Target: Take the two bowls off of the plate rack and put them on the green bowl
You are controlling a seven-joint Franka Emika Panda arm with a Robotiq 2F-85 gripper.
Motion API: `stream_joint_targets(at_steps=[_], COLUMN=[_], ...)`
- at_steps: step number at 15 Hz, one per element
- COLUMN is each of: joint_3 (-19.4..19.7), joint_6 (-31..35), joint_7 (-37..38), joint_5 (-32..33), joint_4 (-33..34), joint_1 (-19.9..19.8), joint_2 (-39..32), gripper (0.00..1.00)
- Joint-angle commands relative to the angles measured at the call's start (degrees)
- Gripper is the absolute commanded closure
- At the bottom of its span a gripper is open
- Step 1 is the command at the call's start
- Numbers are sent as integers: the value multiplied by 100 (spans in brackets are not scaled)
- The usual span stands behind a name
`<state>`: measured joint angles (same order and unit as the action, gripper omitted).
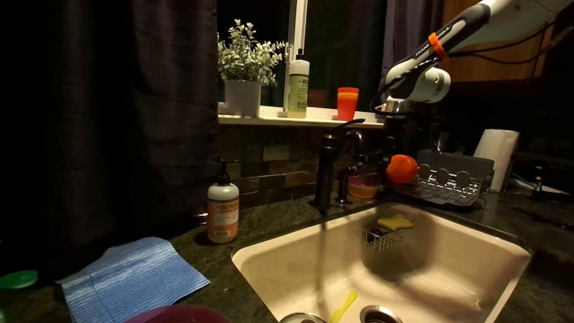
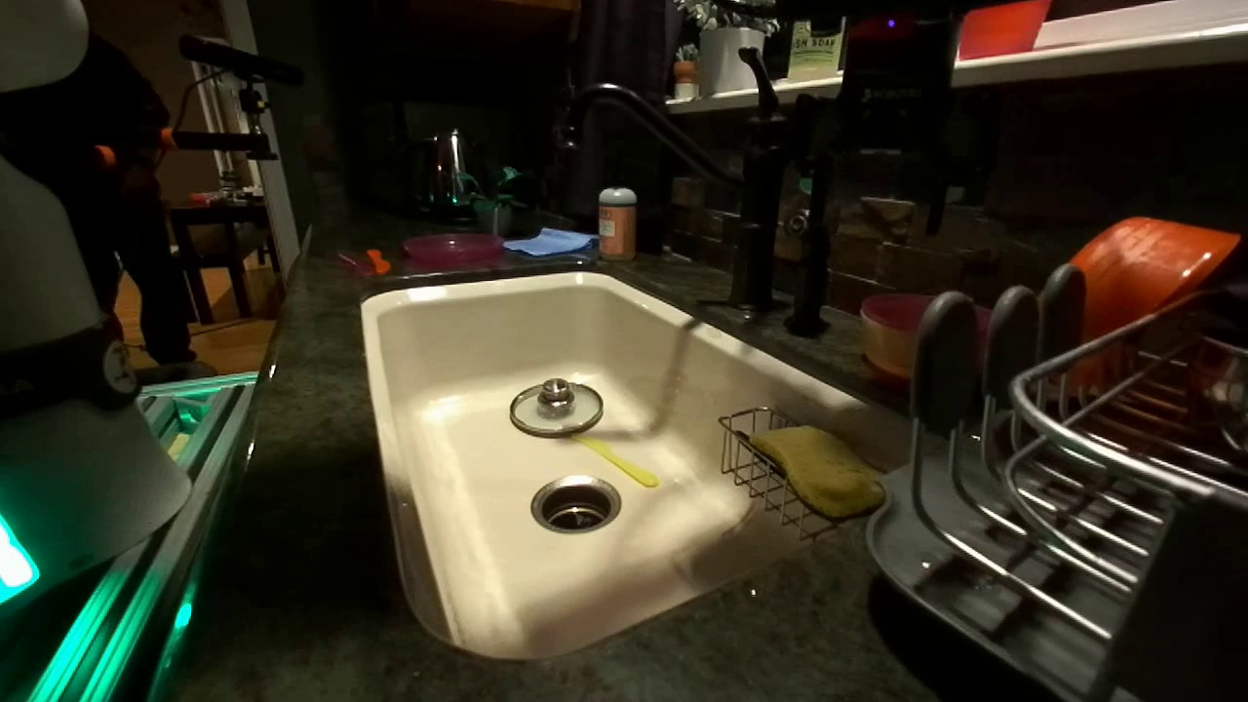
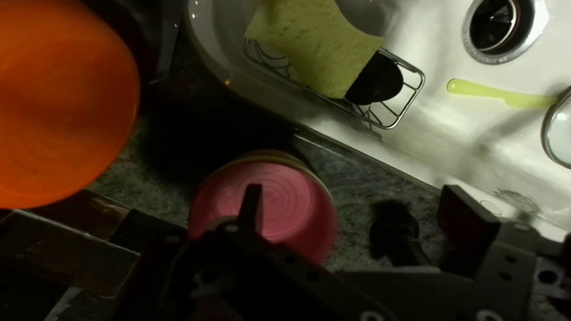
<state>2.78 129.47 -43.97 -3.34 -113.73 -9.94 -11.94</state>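
The orange-red bowl [image 1: 402, 169] stands tipped on its side at the plate rack's [image 1: 448, 197] end in both exterior views [image 2: 1150, 263]. It also fills the left of the wrist view [image 3: 62, 102]. The magenta-pink bowl [image 3: 285, 196] sits inside the green bowl [image 3: 272, 155] on the counter. Both show behind the sink in the exterior views, the pink rim [image 1: 365, 180] above the pale green bowl wall [image 2: 889, 339]. My gripper [image 3: 352, 194] is open and empty. One finger overlaps the pink bowl in the wrist view; the other is out to the right. Contact cannot be told.
The black faucet [image 1: 327, 170] and a short black sprayer [image 2: 809, 234] stand beside the nested bowls. The sink [image 2: 419, 468] holds a wire caddy with a yellow sponge [image 2: 819, 468], a yellow-green knife [image 2: 619, 460] and a glass lid [image 2: 556, 414]. An orange cup [image 1: 347, 104] is on the sill.
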Motion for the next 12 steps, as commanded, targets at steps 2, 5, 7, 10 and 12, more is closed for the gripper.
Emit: stream_joint_targets(at_steps=[2,5,7,10,12], joint_3=[206,435,630,931,1093], joint_6=[-607,-857,-954,-1034,-1152], joint_7=[368,626,599,170,-267], joint_5=[-144,-215,-316,-882,-1478], joint_4=[-257,-260,-140,128,375], joint_1=[-103,-205,-322,-528,-675], joint_2=[699,1015,1070,960,753], gripper=[0,0,0,0,0])
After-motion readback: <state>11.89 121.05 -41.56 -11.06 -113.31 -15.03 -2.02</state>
